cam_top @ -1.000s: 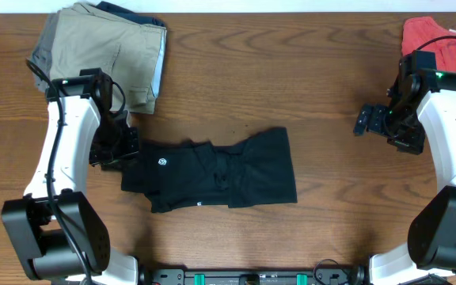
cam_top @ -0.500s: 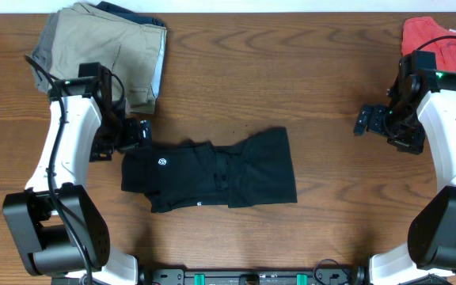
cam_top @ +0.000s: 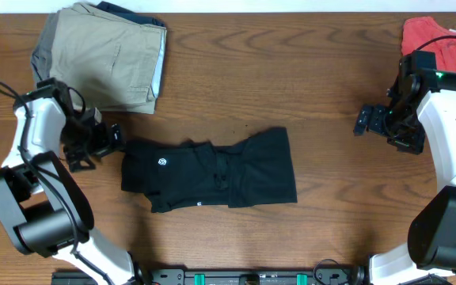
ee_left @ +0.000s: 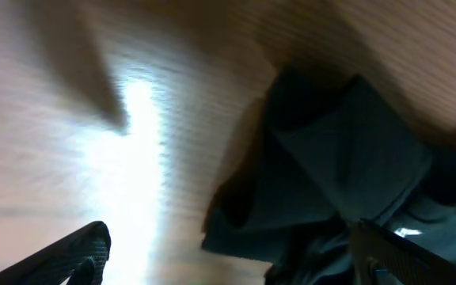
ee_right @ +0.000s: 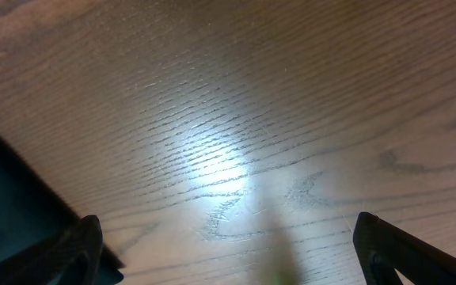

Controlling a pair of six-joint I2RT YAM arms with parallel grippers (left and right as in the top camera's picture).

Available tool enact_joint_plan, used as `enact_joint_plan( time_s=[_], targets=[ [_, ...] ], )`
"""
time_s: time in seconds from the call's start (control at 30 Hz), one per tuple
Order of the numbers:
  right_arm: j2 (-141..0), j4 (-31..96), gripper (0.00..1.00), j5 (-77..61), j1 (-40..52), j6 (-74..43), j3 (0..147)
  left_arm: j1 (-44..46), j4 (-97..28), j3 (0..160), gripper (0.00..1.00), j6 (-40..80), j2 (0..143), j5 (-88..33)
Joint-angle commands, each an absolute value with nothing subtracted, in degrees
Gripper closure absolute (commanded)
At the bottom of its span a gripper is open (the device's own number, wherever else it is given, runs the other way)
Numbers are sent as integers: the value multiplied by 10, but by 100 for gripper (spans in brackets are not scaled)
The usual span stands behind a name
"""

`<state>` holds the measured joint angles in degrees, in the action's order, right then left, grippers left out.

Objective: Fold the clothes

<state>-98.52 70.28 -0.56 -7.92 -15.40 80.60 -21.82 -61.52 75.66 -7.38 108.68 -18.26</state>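
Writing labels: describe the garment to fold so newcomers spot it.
On the wooden table, look at the centre, between the khaki pile and the red top. The garment there alone is black, with a small white round logo.

The clothes [cam_top: 212,174] lie mid-frame on the table [cam_top: 291,71]. A folded garment [cam_top: 105,51] sits upper left, a top [cam_top: 442,43] in the upper right corner. My left jaws hang just beside the clothes' left edge; my right jaws are well apart, at right.

White arms [cam_top: 442,134], black joints, black cables
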Motion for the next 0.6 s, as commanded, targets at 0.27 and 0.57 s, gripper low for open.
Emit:
enact_joint_plan(
  time_s=[0.27,0.57],
  targets=[
    [-984,703,1,-2,-79,-147,808,-208,-607,716,2,-147,1165,-296],
    [-984,702,1,-2,-79,-147,808,-174,-619,705,18,-185,1168,-337]
  ],
)
